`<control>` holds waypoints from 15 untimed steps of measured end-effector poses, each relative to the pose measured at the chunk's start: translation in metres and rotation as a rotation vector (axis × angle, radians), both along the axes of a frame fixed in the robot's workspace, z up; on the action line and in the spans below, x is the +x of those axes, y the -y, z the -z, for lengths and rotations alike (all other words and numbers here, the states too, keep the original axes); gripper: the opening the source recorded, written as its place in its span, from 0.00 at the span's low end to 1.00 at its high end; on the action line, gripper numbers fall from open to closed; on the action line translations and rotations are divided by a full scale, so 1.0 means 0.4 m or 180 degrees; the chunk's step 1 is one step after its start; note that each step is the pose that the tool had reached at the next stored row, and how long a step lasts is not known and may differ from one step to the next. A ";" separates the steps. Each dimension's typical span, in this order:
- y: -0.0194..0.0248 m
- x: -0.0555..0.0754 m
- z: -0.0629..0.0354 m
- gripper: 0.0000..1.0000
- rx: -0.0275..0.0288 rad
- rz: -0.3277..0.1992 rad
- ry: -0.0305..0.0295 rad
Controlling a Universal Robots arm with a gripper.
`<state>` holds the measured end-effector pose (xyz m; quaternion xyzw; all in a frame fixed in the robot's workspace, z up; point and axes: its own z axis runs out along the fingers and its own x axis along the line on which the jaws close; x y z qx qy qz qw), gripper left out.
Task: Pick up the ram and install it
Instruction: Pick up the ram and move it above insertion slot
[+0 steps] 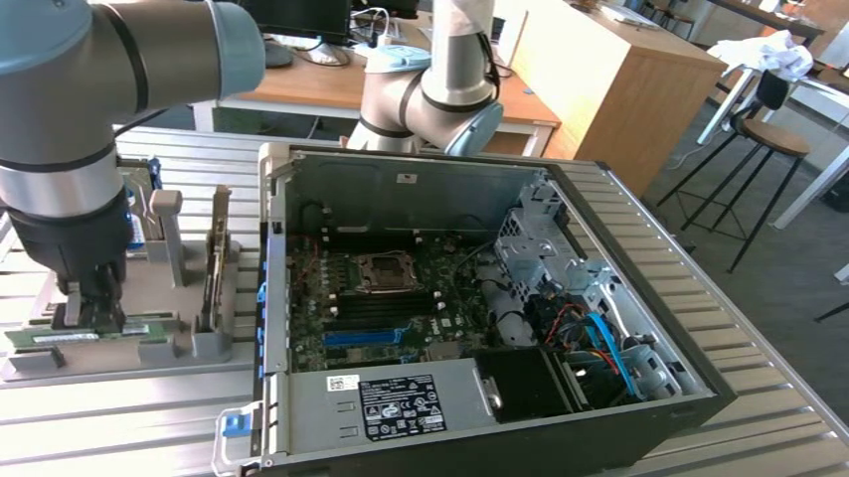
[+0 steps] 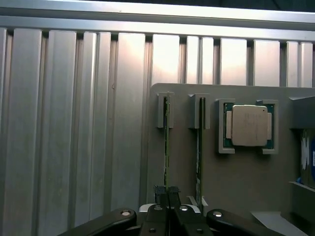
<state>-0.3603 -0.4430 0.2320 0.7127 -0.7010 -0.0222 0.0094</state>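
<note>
The ram (image 1: 60,336) is a thin green stick with a pale label, standing on edge in a grey holder (image 1: 186,350) at the exterior view's left. My gripper (image 1: 95,320) reaches straight down onto it, and the black fingers pinch its upper edge. In the wrist view the ram (image 2: 166,142) appears edge-on in its slot of the holder (image 2: 236,191). There my gripper (image 2: 167,192) is shut on the ram, one finger on each side. A second green stick (image 2: 199,147) stands in the neighbouring slot, untouched.
A square silver processor chip (image 2: 248,125) lies in a pocket of the holder. A taller expansion card (image 1: 219,260) stands on edge beside it. The open computer case (image 1: 285,298) shows its motherboard (image 1: 385,303). A second robot arm (image 1: 444,94) stands behind the case.
</note>
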 end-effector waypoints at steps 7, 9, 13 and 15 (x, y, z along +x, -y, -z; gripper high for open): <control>0.000 0.000 -0.025 0.11 0.0000 0.0000 0.0000; 0.000 0.000 -0.033 0.11 0.0000 0.0000 0.0000; 0.000 0.000 -0.049 0.11 0.0000 0.0000 0.0000; 0.000 0.000 -0.057 0.11 0.0000 0.0000 0.0000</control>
